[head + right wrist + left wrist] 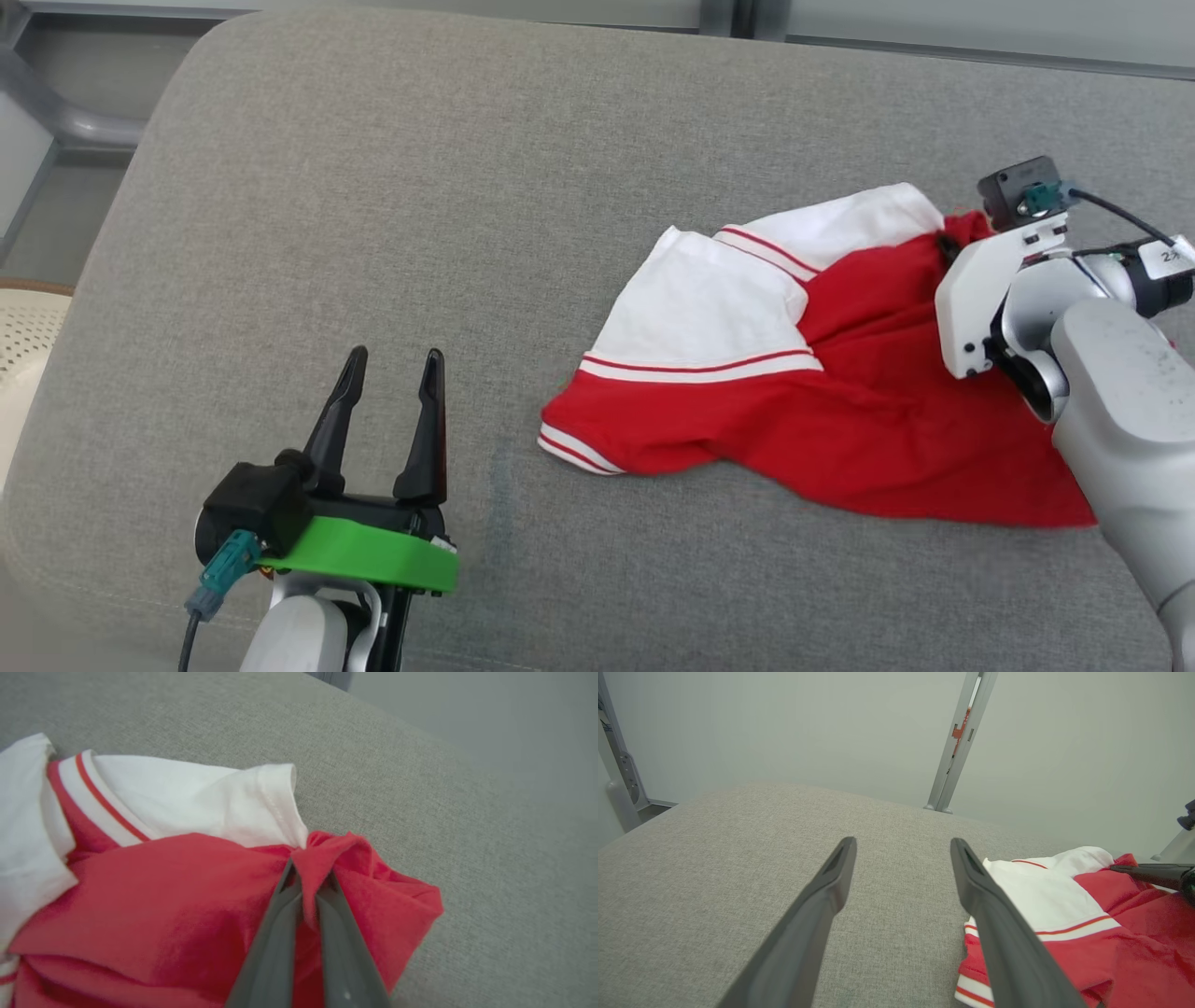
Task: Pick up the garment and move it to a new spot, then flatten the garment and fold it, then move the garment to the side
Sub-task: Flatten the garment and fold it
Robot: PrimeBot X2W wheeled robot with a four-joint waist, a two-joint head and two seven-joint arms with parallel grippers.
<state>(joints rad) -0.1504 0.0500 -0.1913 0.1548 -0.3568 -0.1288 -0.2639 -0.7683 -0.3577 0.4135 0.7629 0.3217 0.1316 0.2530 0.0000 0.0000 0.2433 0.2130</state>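
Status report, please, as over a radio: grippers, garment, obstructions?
Right gripper shut on garment, red fold. Left gripper open, clear of it. Garment crumpled on grey cushion. Nothing blocking.

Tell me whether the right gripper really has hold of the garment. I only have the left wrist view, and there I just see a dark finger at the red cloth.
Observer: Yes. In the right wrist view the right gripper is shut on a bunched fold of the garment, in its red part beside the white sleeve.
Operator: Is my left gripper touching the garment? One finger overlaps it in my view.
Observer: No. In the head view the left gripper is open and apart from the garment, with bare grey cushion between them.
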